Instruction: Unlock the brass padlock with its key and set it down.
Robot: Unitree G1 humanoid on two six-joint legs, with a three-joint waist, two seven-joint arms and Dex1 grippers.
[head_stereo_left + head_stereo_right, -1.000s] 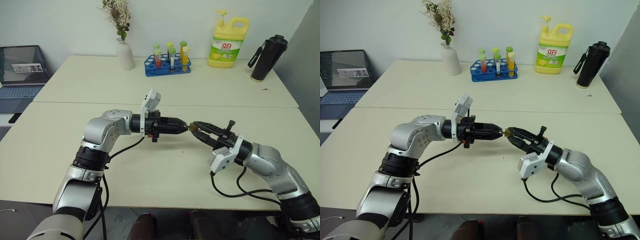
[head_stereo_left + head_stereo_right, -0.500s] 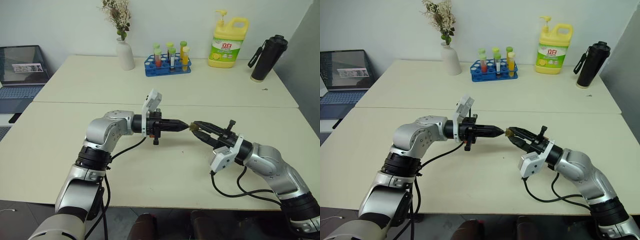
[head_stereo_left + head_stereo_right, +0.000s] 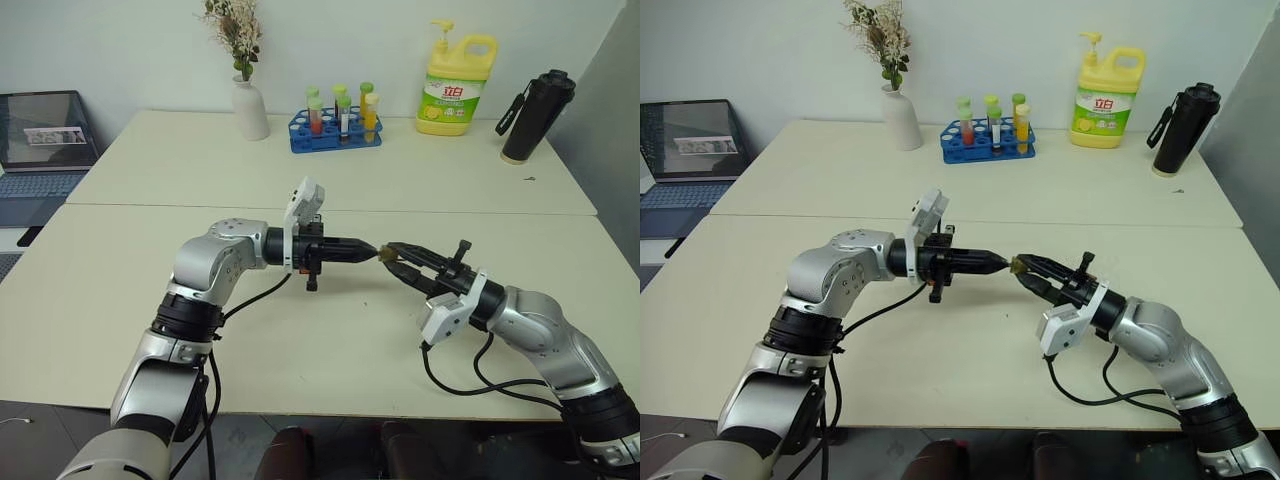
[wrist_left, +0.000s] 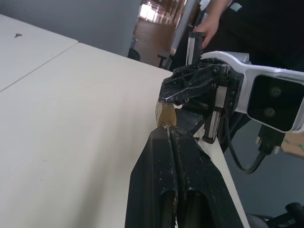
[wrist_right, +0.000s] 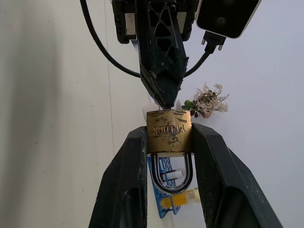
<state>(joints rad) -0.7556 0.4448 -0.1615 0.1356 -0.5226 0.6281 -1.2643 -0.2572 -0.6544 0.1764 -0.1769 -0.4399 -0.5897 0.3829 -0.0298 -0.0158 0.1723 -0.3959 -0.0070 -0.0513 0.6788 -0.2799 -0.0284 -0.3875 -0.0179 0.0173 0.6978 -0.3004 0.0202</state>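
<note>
While both arms hover above the cream worktop (image 3: 120, 290) at mid frame, the scene reads left to right like this: laptop (image 3: 42, 140) at far left edge, white vase (image 3: 250, 108) with dried flowers at upper left, blue rack of test tubes (image 3: 337, 128) at top centre, yellow soap bottle (image 3: 456, 88) right of it, black flask (image 3: 535, 115) at upper right. Left claw (image 3: 368, 251) comes in level from left of centre, fingers pressed together to a point, tip right at the lock body; whether a key sits between the tips can't be told. In the left wrist view the two black fingers (image 4: 161, 171) lie flat against each other, their tip touching the brass piece. Brass padlock (image 5: 169, 131) sits just right of centre in the head views, off the worktop, squeezed between the right claw (image 3: 392, 256) fingers (image 5: 126, 180). Right wrist view: lock body clamped on both sides, silvery shackle loop pointing back between the fingers toward the wrist, loop looks seated in the body, engraved face visible, left claw tip meeting the lock's far end. Right arm enters from lower right. A person's hand (image 4: 207, 29) shows past the worktop edge in the left wrist view.
</note>
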